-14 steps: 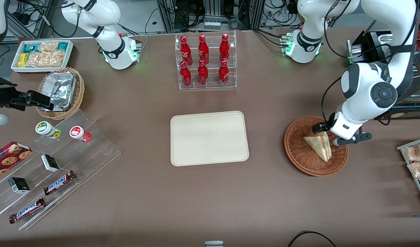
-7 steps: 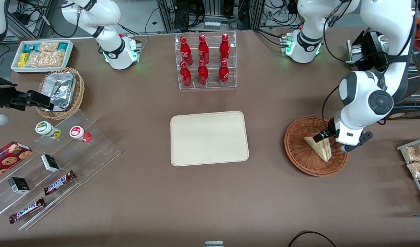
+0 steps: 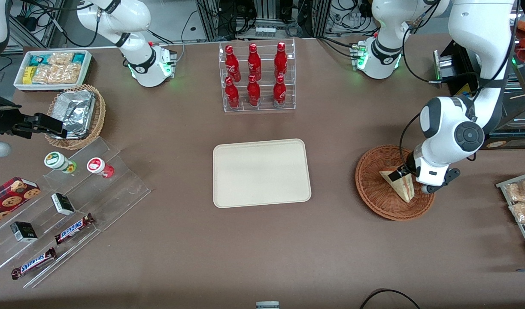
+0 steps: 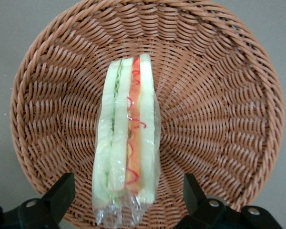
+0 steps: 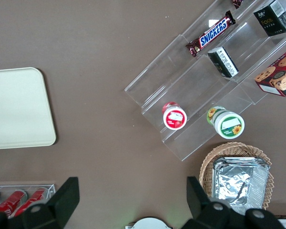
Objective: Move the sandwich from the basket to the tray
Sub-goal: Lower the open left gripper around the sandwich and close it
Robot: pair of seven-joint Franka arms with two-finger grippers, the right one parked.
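Pincer [image 4: 126, 200] open w/ fingertips [image 4: 62, 188] straddling sandwich [image 4: 126, 157] in basket [image 4: 219, 119].

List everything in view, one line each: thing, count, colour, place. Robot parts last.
sandwich: 1, pale bread with red and green filling, in the basket, between the gripper's fingers.
basket: 1, reddish-brown wicker, toward the working arm's end.
tray: 1, cream, mid-table, nothing on it.
bottles: 6, red, in a clear rack farther from the camera than the tray.
tan wicker basket: 1, holding foil containers, toward the parked arm's end.
white bin: 1, snack packets inside, beside the tan wicker basket.
Snickers bars: 2, brown, on the clear stepped stand.
gripper: 1, black fingers, open, straddling the sandwich, not yet closed.
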